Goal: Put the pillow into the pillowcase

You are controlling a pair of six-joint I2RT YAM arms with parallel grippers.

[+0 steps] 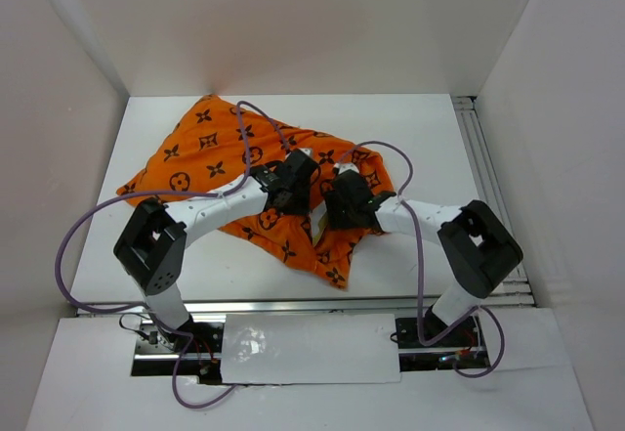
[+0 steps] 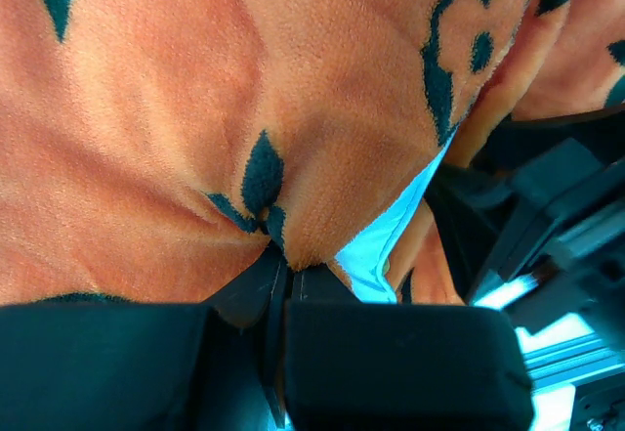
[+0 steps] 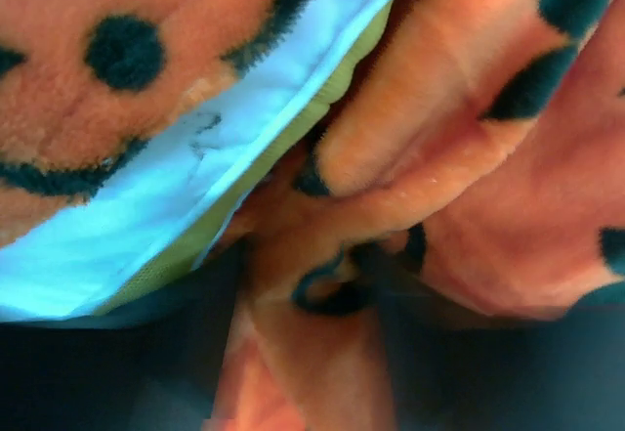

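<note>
The orange pillowcase (image 1: 210, 152) with dark motifs lies crumpled across the middle of the white table. Both grippers are pressed into its near right part. My left gripper (image 1: 293, 179) is shut, pinching a fold of the orange fabric (image 2: 146, 108) at its fingertips (image 2: 283, 265). A strip of the white pillow (image 2: 391, 231) shows through the case's opening just to the right. My right gripper (image 1: 344, 196) is open, its dark fingers (image 3: 488, 372) apart with a fold of pillowcase (image 3: 508, 187) lying between them (image 3: 317, 284). The pillow's (image 3: 176, 187) edge, with its yellow seam, shows at upper left; a small pale strip of pillow (image 1: 314, 222) shows between the grippers.
White walls close in the table (image 1: 410, 138) at the back and both sides. An aluminium rail (image 1: 488, 167) runs along the right edge. Purple cables (image 1: 88, 226) loop over both arms. The right arm's black body (image 2: 547, 206) sits close beside the left gripper.
</note>
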